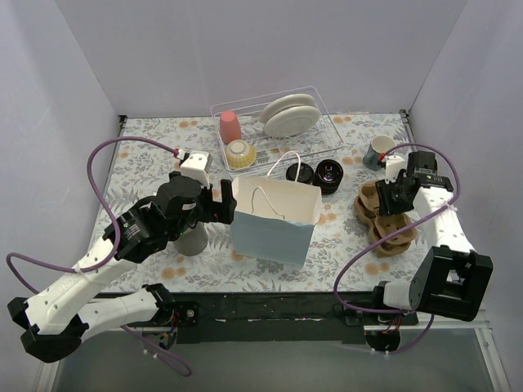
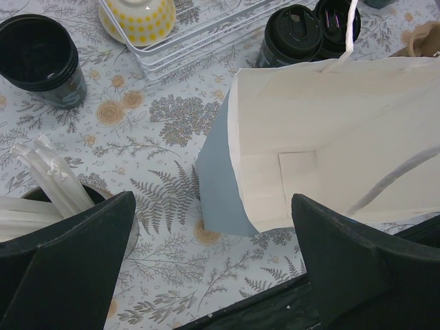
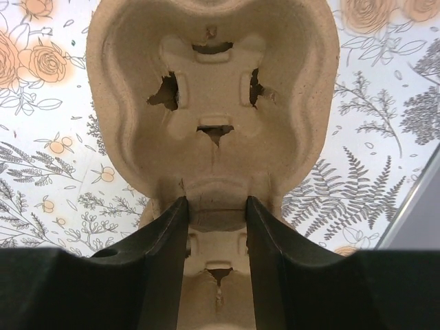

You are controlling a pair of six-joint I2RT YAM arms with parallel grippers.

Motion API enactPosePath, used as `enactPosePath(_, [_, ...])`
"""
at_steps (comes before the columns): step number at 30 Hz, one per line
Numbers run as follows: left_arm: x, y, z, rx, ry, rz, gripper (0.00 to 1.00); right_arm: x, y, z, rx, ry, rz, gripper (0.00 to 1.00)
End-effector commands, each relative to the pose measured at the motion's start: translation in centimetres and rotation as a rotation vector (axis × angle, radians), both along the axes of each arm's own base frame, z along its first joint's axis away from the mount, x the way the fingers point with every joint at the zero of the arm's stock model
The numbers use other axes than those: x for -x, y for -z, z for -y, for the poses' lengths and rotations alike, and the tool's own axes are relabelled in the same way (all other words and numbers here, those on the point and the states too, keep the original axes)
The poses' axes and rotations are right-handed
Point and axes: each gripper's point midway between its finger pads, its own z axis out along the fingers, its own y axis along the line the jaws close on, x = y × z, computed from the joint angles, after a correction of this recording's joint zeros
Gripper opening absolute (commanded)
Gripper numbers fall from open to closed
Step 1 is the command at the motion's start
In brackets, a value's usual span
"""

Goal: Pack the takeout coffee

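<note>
We find the left gripper [image 2: 213,201] spread wide with nothing between its matte black fingers [image 2: 75,265]. It hangs above the near corner of an upright paper bag [image 2: 330,110], which is open-mouthed, blue-grey outside and cream inside, with a creased flat bottom and white cord handles. Beside the left finger stands a utensil cup [image 1: 194,242] holding white sticks. The takeout coffee cups [image 2: 294,33], two, black, round and capped with glossy lids, stand touching on the floral tablecloth [image 2: 158,110] just beyond the bag's far wall. They are well apart from these fingers, beside a white wire rack [image 2: 172,53]. The right gripper [image 3: 214,223] is nearly closed, its fingers pressed against either side of the central ridge of a moulded pulp cup carrier [image 3: 213,89]. The carrier is tan, fibrous and torn at its slots. The cups lie to that gripper's left, apart from it.
</note>
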Motion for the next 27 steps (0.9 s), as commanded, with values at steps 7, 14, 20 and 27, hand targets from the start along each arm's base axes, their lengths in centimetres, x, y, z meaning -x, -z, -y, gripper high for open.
enactPosePath(7, [-0.3, -0.7, -0.7, -0.012, -0.027, 0.021, 0.98, -1.8, -6.7, -0.5, -0.029, 0.004, 0.155, 0.40])
enactPosePath(14, [-0.9, -1.2, -0.8, -0.006, -0.073, 0.021, 0.98, -3.4, -19.0, -5.4, -0.196, -0.095, 0.473, 0.39])
enactPosePath(20, [-1.0, -2.1, 0.3, 0.076, -0.076, 0.005, 0.96, -1.4, -29.8, -14.1, -0.401, -0.349, 0.696, 0.36])
enactPosePath(27, [-1.4, -1.7, 0.2, 0.096, -0.104, -0.061, 0.89, 2.0, -35.5, -24.1, -0.643, -0.655, 0.771, 0.31])
